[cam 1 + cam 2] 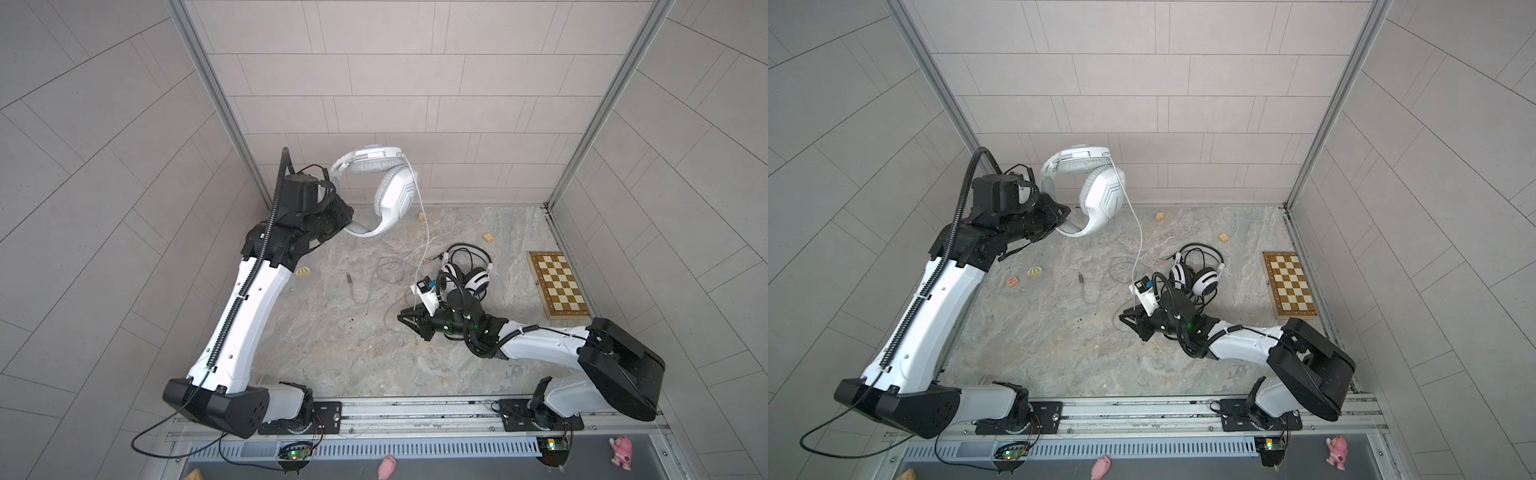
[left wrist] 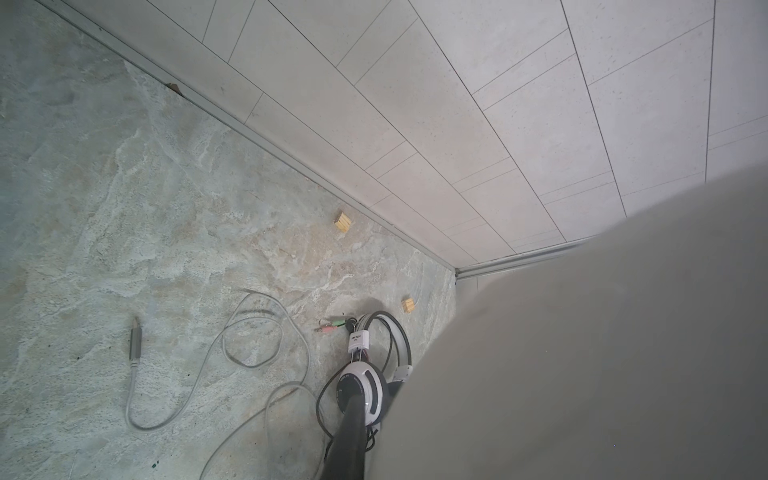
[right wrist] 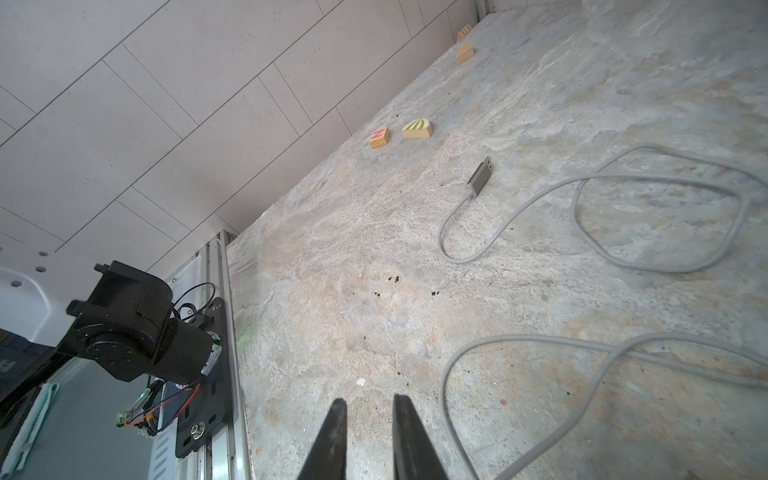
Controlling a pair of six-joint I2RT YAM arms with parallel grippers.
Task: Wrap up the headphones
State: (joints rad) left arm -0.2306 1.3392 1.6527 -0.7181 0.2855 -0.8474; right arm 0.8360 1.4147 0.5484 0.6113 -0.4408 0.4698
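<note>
Marbled counter (image 1: 332, 332). White headset (image 1: 395, 195) raised clear above rear left, headband clamped in closed left gripper (image 1: 348, 227). Black-and-white headset (image 1: 476, 280) lying right of centre. Grey cable (image 1: 427, 232) hanging down to loose loops on counter. Right gripper (image 3: 370, 401) low beside cable, jaws narrowly parted, empty.

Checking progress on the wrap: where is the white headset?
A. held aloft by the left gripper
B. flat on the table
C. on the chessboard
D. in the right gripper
A: in a top view the left gripper is shut on the white headset at its band, and it hangs above the table.
</note>
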